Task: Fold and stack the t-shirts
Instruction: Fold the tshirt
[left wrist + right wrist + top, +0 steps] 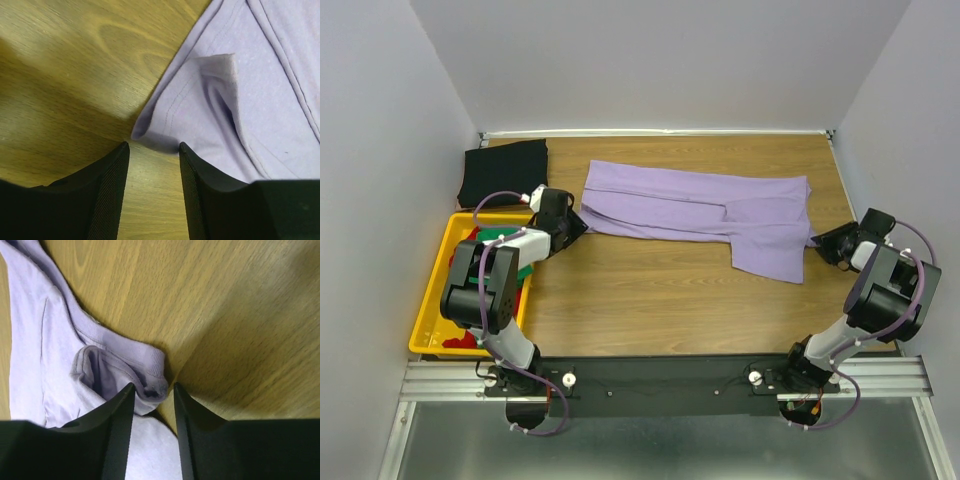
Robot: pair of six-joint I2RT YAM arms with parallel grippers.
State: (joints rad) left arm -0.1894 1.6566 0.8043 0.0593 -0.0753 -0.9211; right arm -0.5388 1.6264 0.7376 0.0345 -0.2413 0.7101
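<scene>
Only overhead: black tee [505, 170] left of lavender tee [705, 212].

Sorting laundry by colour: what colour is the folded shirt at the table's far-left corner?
Black; the folded cloth t-shirt shows best in the top external view.

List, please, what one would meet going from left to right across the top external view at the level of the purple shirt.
Yellow crate → left hand → lavender t-shirt → right hand.
</scene>
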